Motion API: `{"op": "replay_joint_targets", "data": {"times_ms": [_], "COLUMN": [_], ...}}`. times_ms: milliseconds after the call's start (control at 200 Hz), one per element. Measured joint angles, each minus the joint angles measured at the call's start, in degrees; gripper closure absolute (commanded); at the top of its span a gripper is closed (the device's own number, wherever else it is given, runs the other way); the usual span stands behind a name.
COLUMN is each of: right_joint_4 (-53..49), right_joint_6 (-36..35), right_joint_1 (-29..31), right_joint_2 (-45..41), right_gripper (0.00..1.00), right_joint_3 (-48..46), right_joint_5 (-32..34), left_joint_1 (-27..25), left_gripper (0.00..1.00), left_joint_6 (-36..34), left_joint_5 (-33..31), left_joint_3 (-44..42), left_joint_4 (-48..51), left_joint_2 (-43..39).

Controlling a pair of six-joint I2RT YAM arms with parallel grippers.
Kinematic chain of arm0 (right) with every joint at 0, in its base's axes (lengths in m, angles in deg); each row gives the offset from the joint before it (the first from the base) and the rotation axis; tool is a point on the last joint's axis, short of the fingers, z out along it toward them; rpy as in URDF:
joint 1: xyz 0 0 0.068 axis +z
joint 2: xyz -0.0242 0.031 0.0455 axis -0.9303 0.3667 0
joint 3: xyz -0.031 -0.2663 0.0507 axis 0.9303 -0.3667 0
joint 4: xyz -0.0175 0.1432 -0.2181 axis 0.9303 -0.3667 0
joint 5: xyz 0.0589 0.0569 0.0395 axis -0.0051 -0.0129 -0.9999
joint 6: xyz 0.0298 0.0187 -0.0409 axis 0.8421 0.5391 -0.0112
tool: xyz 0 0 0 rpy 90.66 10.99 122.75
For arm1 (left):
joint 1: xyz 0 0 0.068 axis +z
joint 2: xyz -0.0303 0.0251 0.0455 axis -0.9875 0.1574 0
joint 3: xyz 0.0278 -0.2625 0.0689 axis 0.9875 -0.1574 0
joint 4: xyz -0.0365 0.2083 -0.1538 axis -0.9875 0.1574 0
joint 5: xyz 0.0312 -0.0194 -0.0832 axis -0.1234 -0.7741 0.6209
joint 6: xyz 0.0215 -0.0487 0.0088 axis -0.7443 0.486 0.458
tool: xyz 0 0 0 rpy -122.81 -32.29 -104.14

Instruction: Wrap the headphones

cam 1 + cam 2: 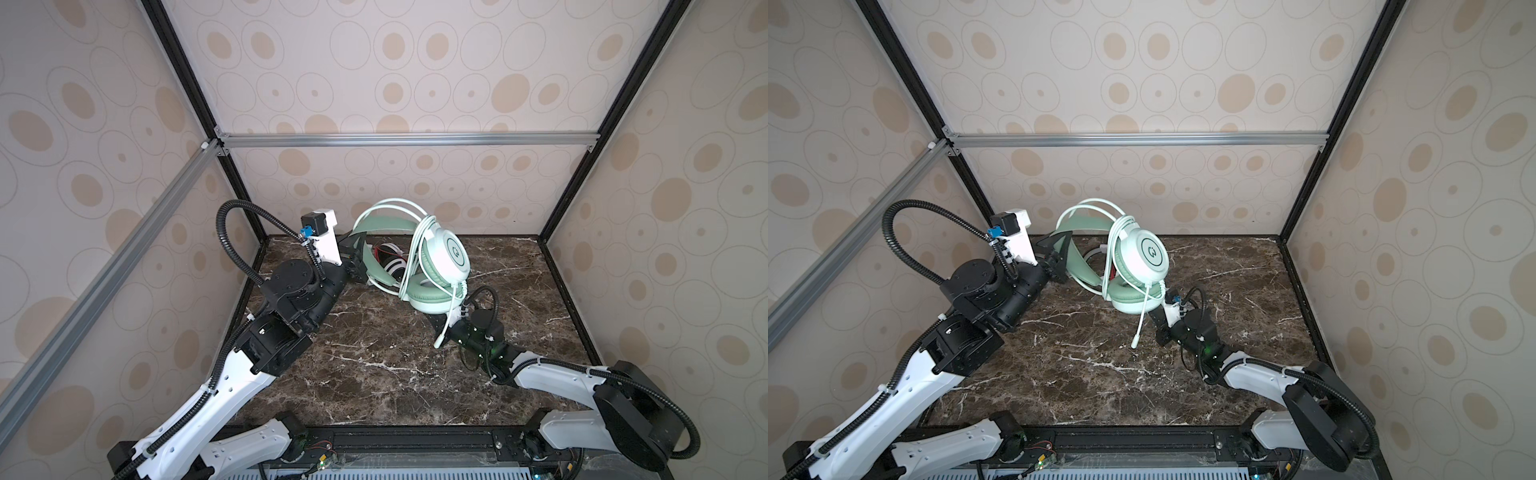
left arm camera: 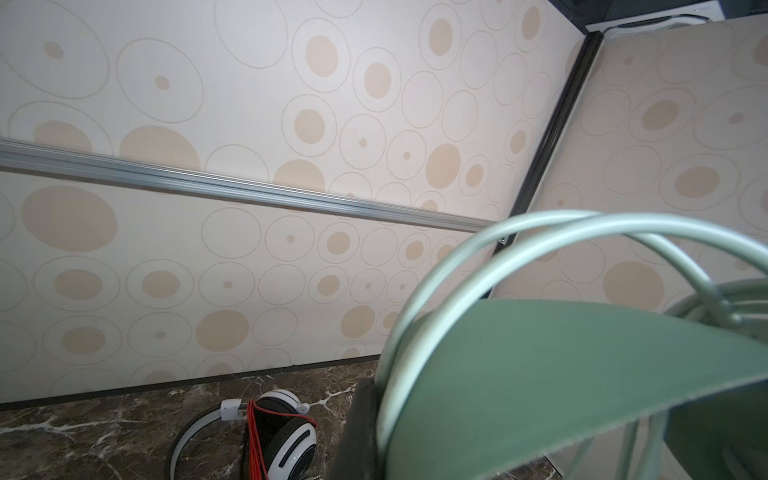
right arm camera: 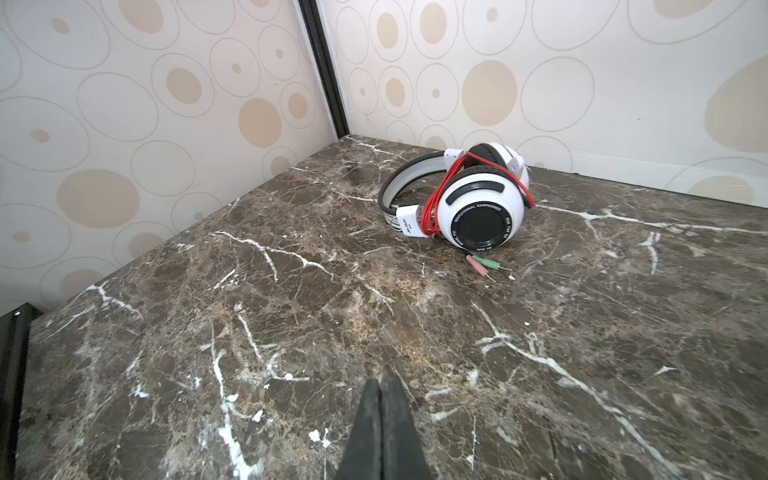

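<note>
The mint-green headphones [image 1: 446,253] [image 1: 1148,253] hang tilted above the marble table, with their green cord looped over the band and round the upper ear cup. My left gripper [image 1: 359,259] [image 1: 1059,257] is shut on the green headband [image 2: 582,374]; one dark finger [image 2: 357,432] shows beside it. A white microphone boom [image 1: 444,328] dangles from the lower cup. The white headphones [image 1: 392,259] [image 3: 478,199] [image 2: 286,432] lie on the table behind, red cord wound round them. Low over the table by the boom, my right gripper [image 1: 436,322] [image 3: 380,382] is shut and holds nothing.
The brown marble table [image 1: 374,374] is boxed in by patterned walls at the back and on both sides. Pink and green plugs [image 3: 482,264] lie on the table in front of the white headset. A black frame rail runs along the front edge.
</note>
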Motion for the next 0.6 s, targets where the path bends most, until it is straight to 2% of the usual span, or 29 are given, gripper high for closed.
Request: {"op": "replay_joint_targets", "data": {"times_ms": [340, 600], "right_joint_4": [-1.64, -1.79], "right_joint_6": [-1.25, -3.15], "right_joint_1": [10.01, 15.78], "right_joint_2": [1.36, 2.71], "right_gripper": [1.0, 1.0], "right_joint_3": [0.72, 2.62], "right_joint_5": [14.78, 24.46], "left_joint_1": [0.0, 0.09], "left_gripper": [1.0, 1.0], "left_joint_6": [4.35, 5.73], "left_joint_5": [-7.93, -10.67], "left_joint_3": [0.24, 2.93], "left_joint_4": [-4.46, -5.18], "left_joint_2": [8.04, 13.4]}}
